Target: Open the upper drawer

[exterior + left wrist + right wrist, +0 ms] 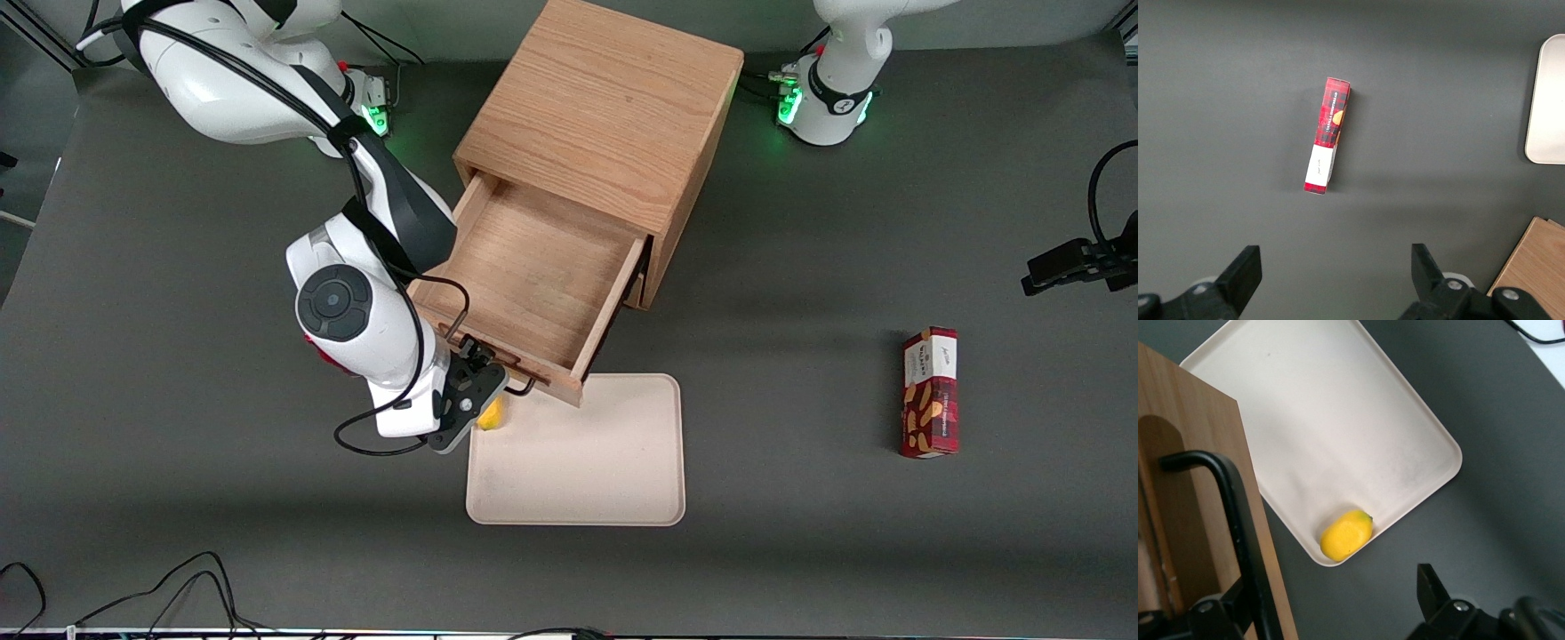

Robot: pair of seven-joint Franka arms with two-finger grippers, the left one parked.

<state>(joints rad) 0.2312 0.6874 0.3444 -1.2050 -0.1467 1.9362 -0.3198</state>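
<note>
From the front, the upper drawer (533, 284) is seen pulled well out of the oak cabinet (605, 116), over the tray (587, 462). At the wrist, the gripper (1338, 613) is shown spread around the black handle (1238, 520); a lemon (1347, 535) lies in the tray.

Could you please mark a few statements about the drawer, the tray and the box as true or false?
1. The upper drawer is pulled out and empty. True.
2. The hand is by the drawer's handle. True; one finger sits by the black wire and the jaws are open.
3. A lemon lies in the drawer. False: it lies on the tray, in a corner beside the hand.
4. The box stands on the tray. False: it lies on the table toward the parked arm's end.
5. The drawer's front edge overhangs the tray. True.
</note>
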